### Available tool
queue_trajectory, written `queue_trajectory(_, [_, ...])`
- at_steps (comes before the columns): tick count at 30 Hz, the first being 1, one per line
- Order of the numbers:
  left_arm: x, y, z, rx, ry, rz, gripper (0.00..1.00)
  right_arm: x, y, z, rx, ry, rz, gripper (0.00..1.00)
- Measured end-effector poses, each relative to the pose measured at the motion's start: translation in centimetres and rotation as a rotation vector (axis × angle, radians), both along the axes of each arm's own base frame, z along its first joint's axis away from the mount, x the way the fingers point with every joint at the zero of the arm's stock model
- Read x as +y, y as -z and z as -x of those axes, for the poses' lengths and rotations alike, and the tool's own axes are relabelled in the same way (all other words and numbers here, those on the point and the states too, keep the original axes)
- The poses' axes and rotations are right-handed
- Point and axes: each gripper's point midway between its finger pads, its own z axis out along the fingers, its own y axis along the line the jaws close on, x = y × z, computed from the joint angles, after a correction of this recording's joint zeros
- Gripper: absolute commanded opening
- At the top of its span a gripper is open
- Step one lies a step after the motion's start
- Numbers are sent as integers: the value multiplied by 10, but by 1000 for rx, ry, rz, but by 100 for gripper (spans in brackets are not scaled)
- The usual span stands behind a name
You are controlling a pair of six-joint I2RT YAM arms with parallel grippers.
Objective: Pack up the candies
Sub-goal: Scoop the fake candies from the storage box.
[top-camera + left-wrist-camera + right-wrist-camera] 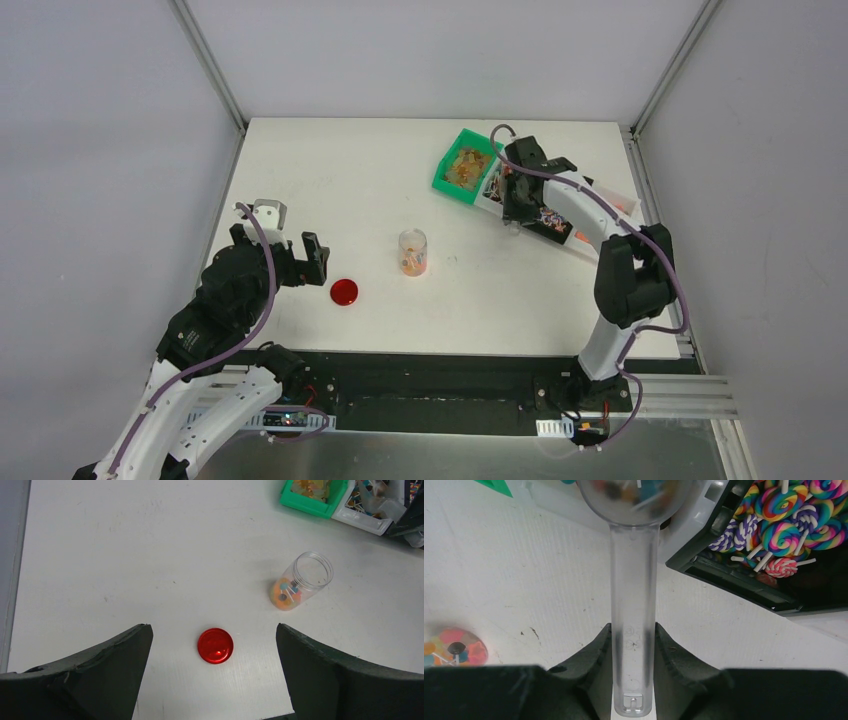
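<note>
clear plastic scoop: its long handle is pinched tight between the two fingers of the right gripper, low down near the handle's end. past the fingers the handle runs out to the round bowl. blurry bits of colour in the bowl look like candies. ahead and to the right of this gripper is a black bin full of rainbow lollipops. a green bin of amber sweets sits ahead on the left. the clear jar is off to the gripper's left, apart from the scoop. it stands up, has no lid on, and has a few candies at the bottom.

the left gripper is wide open and holds nothing. the red lid lies flat on the white table, just in front of the gap between its fingers. the jar is further ahead and to the right, and the bins are far past that.

here is what i think could go wrong. the fingers hold the handle far from the bowl, so the bowl could wobble or tip on the way to the jar. then candies would fall on the table and roll off. the jar's mouth looks only a bit wider than the bowl, so a fast pour could send sweets over the rim. nothing holds the jar. if the scoop bumps it, it could fall over and spill what is inside.
</note>
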Motion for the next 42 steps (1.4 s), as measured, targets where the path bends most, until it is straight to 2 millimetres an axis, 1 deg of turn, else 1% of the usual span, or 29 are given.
queue_trajectory(11, [0,0,0,0,0,0,99,-3,-5,3,-81,-5,-1,0])
queue_trajectory(17, [0,0,0,0,0,0,99,-6,-19,9,-145,-24,-5,0])
queue_trajectory(25, [0,0,0,0,0,0,99,-11,-46,14,-236,-91,6,0])
queue_trajectory(32, [0,0,0,0,0,0,99,-6,-81,21,-330,-223,12,0])
queue_trajectory(38, [0,0,0,0,0,0,99,6,-108,41,-413,-418,22,0])
queue_trajectory(42, [0,0,0,0,-1,0,99,16,-124,60,-461,-581,20,0])
